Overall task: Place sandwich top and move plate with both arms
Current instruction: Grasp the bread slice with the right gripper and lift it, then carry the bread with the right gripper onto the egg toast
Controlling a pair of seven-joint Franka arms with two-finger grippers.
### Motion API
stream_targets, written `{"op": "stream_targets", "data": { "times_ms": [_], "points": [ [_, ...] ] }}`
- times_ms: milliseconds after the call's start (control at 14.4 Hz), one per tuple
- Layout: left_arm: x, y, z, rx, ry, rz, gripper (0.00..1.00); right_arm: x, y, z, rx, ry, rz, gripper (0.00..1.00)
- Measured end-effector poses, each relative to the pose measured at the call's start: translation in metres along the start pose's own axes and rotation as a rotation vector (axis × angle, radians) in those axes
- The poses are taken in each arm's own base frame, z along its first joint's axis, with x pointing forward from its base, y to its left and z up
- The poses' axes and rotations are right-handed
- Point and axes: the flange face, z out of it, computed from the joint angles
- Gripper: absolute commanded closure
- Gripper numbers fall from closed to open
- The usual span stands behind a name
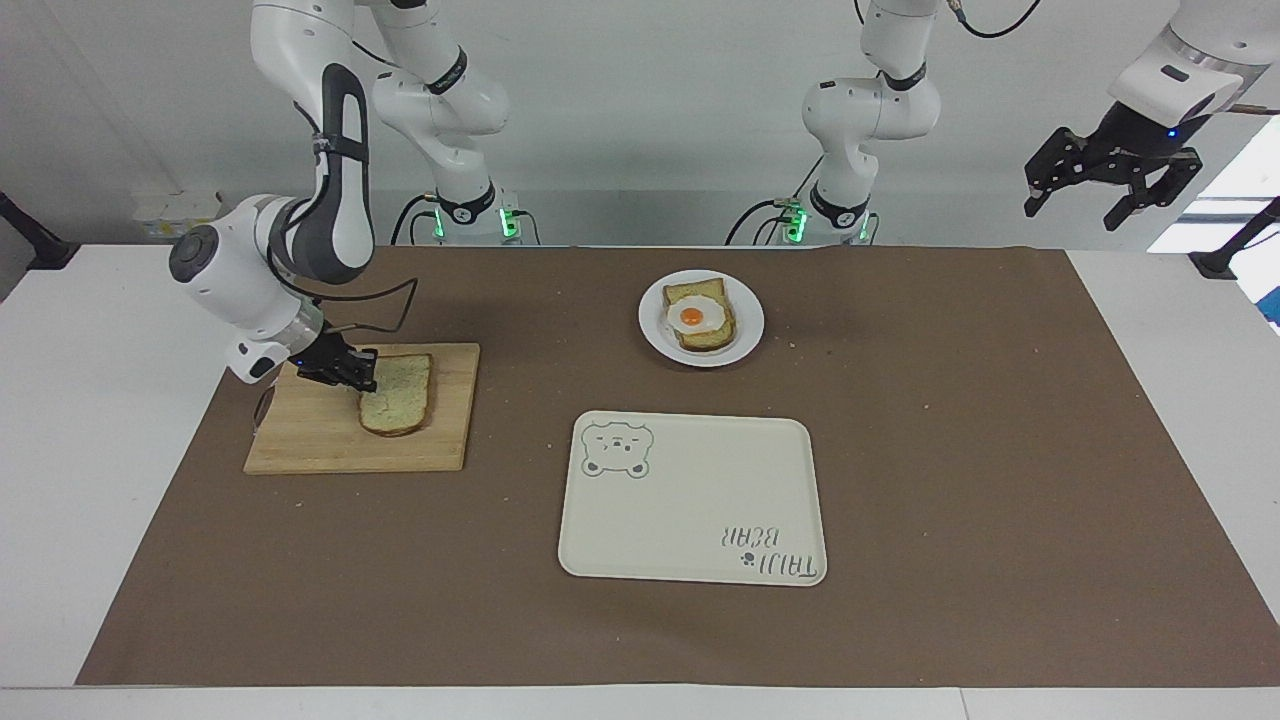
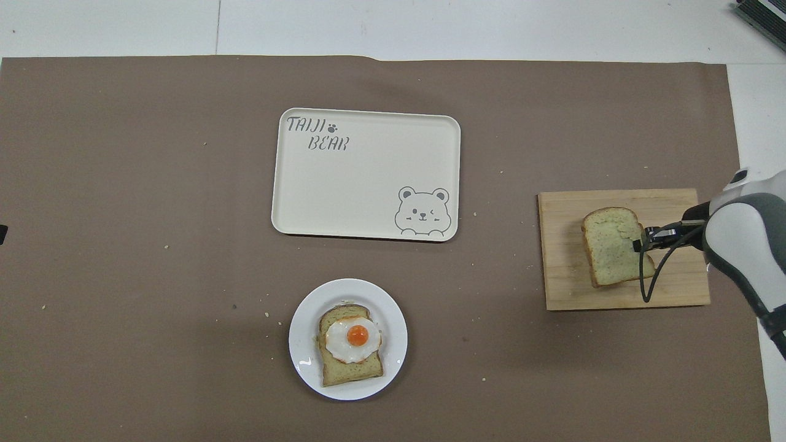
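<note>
Top [image 1: 397, 392]: pale, rounded slice, pinched at its crust by right gripper [image 1: 362, 378] over wooden board [image 1: 320, 440].
Plate [image 1: 650, 325]: round, white, well apart from board.
Left gripper [image 1: 1113, 180]: spread wide, raised, waiting.

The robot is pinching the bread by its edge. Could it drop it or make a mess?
Maybe.

1. The right claw is shut on only one edge of the sandwich top, so the soft slice could sag, tear or slip out over the wooden board.

2. The egg sits humped on the toast on the plate, so the slice could land crooked or slide off.

The left claw waits up high, open.
</note>
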Motion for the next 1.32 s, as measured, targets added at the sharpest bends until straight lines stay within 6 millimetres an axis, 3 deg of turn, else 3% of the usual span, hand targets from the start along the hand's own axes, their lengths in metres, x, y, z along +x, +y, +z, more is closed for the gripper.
{"op": "stream_targets", "data": {
  "times_ms": [208,347,833,1042,1319],
  "points": [
    [0.0,0.0,0.0,0.0,0.0,0.0,0.0,-0.004,-0.016,-0.035,0.032,-0.063,-0.028,1.0],
    [0.0,0.0,0.0,0.0,0.0,0.0,0.0,-0.007,-0.029,-0.045,0.039,-0.084,-0.051,1.0],
    [0.0,0.0,0.0,0.0,0.0,0.0,0.0,-0.007,-0.081,-0.037,0.118,-0.13,-0.113,1.0],
    [0.0,0.0,0.0,0.0,0.0,0.0,0.0,-0.001,-0.127,-0.023,0.093,-0.14,-0.134,1.0],
    [0.0,0.0,0.0,0.0,0.0,0.0,0.0,-0.002,-0.213,0.002,0.042,-0.145,-0.109,1.0]
  ]
}}
